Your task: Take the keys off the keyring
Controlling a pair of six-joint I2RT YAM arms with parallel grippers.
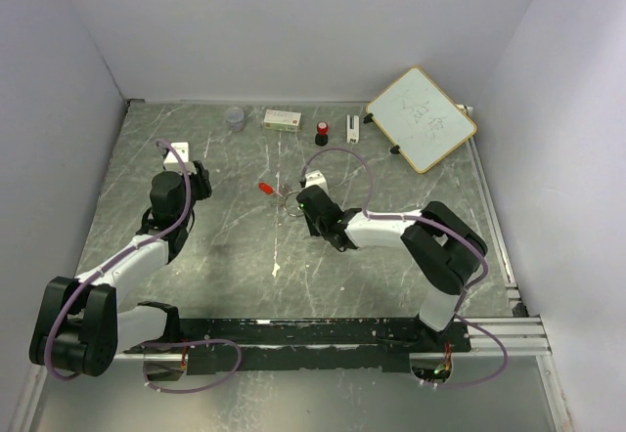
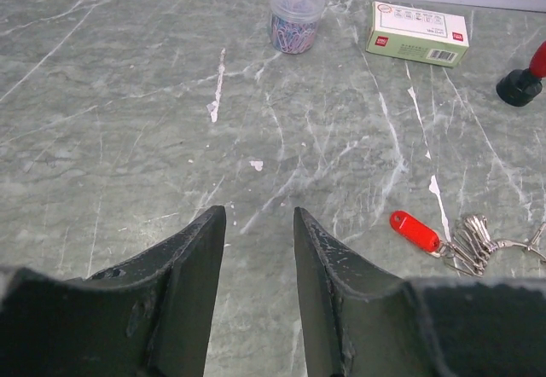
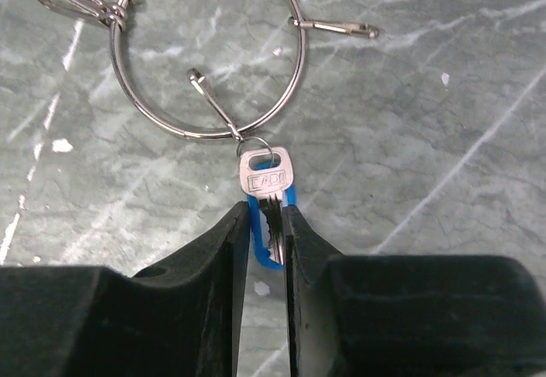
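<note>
Right now my right gripper (image 3: 266,213) is clamped on the blue key (image 3: 267,175), which is attached to the keyring (image 3: 205,136); my left gripper (image 2: 258,215) hangs with its jaws apart above the table (image 2: 128,95).

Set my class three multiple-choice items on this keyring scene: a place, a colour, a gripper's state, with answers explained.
1. Where is the red key?
A. Between the left gripper's fingers.
B. On the table beside the keyring.
C. Between the right gripper's fingers.

2. What colour plastic does the gripped key carry?
A. Red.
B. Green.
C. Blue.

3. How is the left gripper?
A. Open, empty.
B. Shut on the keyring.
C. Shut on the red key.

Answers: B, it lies on the table in the left wrist view; C, blue plastic shows behind its silver head; A, its fingers stand apart with only table between.
</note>
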